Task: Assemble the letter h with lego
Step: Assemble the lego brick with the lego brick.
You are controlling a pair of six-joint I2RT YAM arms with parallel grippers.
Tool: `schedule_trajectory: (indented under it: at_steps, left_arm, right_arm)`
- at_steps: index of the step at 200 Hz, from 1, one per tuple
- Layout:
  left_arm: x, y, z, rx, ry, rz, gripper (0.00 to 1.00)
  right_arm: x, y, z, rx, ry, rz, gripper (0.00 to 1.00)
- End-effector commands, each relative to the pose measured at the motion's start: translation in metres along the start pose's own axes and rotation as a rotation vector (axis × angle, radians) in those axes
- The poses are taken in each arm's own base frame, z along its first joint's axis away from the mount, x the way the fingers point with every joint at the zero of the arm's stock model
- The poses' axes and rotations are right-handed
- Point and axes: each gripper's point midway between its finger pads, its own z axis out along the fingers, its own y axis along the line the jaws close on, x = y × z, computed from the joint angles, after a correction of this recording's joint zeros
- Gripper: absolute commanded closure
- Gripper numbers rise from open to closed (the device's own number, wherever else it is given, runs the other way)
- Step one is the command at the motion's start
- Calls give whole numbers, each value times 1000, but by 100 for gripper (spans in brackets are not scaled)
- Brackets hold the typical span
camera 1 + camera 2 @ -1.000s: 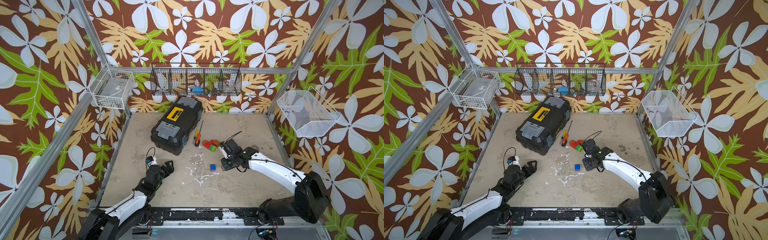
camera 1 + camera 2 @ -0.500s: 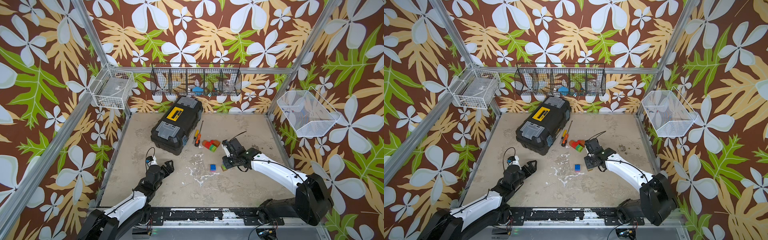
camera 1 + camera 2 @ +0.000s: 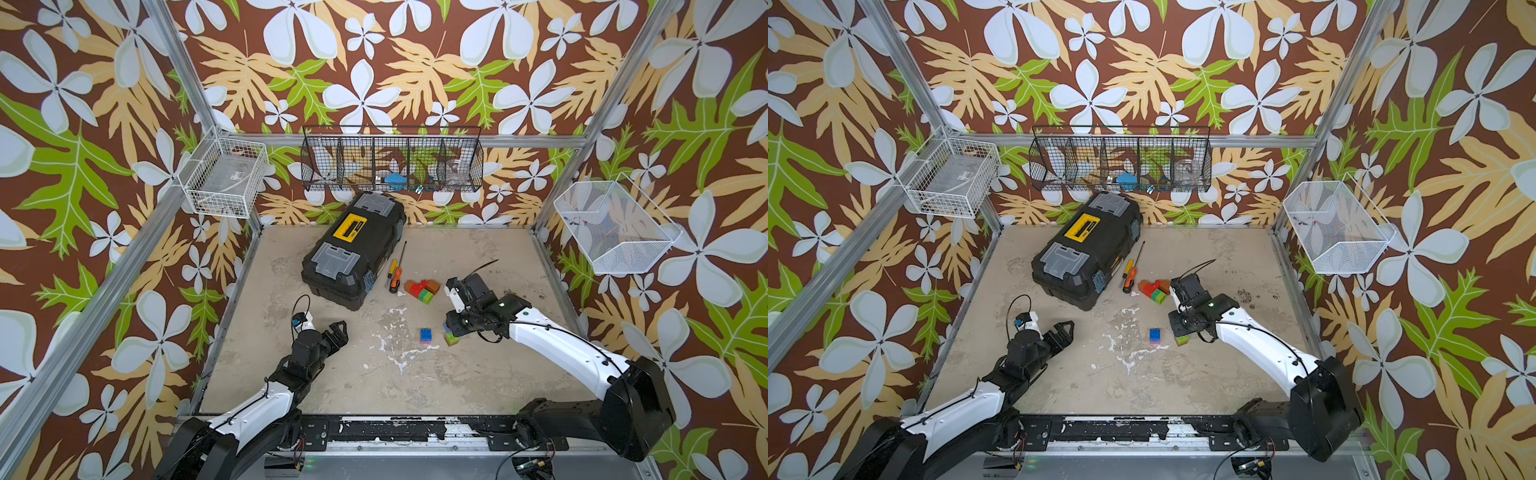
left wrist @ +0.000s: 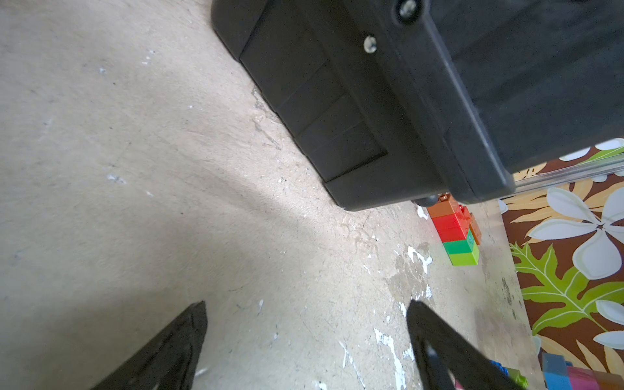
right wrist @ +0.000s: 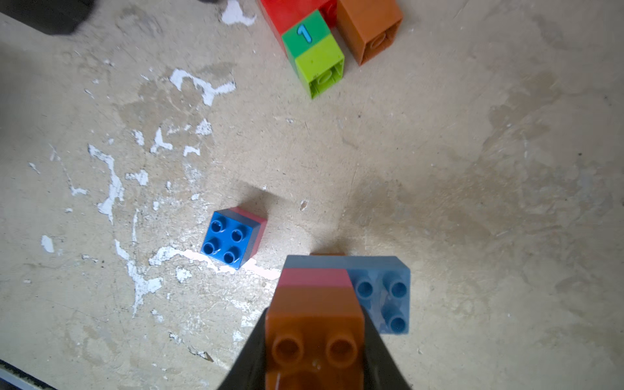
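your right tool (image 5: 314, 337) is clamped on the orange brick (image 5: 314, 304) topping the unfinished letter h (image 5: 381, 293), mid desk (image 3: 374, 374), near a blue brick (image 5: 229, 239). left tool (image 3: 338, 330): jaws apart, well away.

Left arm (image 3: 266, 405) low, jaws spread; right arm (image 3: 561, 349) extended, jaws clamped.

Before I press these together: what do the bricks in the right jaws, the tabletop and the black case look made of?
Brick stack: moulded plastic, smooth, slightly glossy; crisp studs, a highlight on the orange brick.
Tabletop: matte beige coating, worn; white chips and stains show. What lies beneath, I cannot tell.
Black case: probably hard plastic, matte and finely textured, with grey lid panels.
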Motion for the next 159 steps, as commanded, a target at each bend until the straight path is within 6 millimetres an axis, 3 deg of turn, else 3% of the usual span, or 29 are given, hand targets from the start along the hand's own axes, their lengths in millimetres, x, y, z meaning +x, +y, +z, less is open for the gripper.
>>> schedule_trajectory:
  at_steps: [1,28,58,159]
  left_arm:
    - [-2,-3,0,9,-9,9,4]
    - [-2,-4,0,16,-7,6,4]
    - [-2,-3,-1,16,-9,3,4]
    - [-1,-2,0,14,-5,5,4]
  right_arm:
    - [0,0,-6,0,-8,8,90]
    - [20,-14,4,68,73,10,90]
    - [37,-15,17,62,120,21,90]
    - [40,-4,17,-13,103,5,90]
